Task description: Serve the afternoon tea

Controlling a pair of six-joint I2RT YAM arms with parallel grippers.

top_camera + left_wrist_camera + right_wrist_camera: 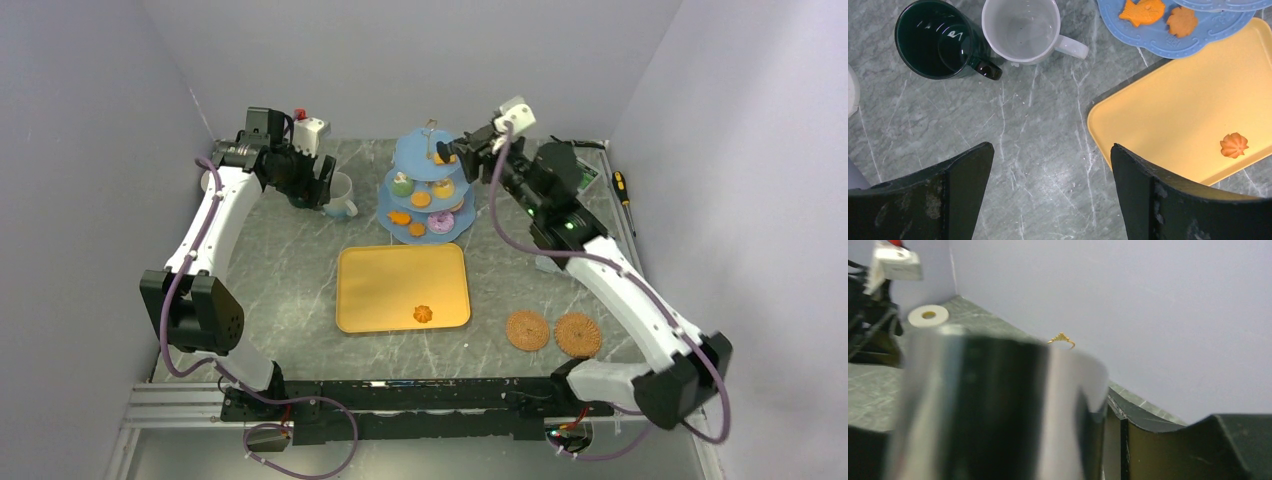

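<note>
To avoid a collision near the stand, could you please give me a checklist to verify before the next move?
1. Left fingers open, holding nothing: ok.
2. White mug and dark green mug upright, clear of the left fingers: ok.
3. Yellow tray emptied: not ok, one orange biscuit lies on it.
4. Right fingers hold the tongs: ok.
5. Tongs carry a biscuit over the light-blue three-tier stand: cannot tell.

Table [290, 270]: tray [380, 290], stand [413, 152], 2 mugs [1020, 27], 2 coasters [527, 330] (woven).
</note>
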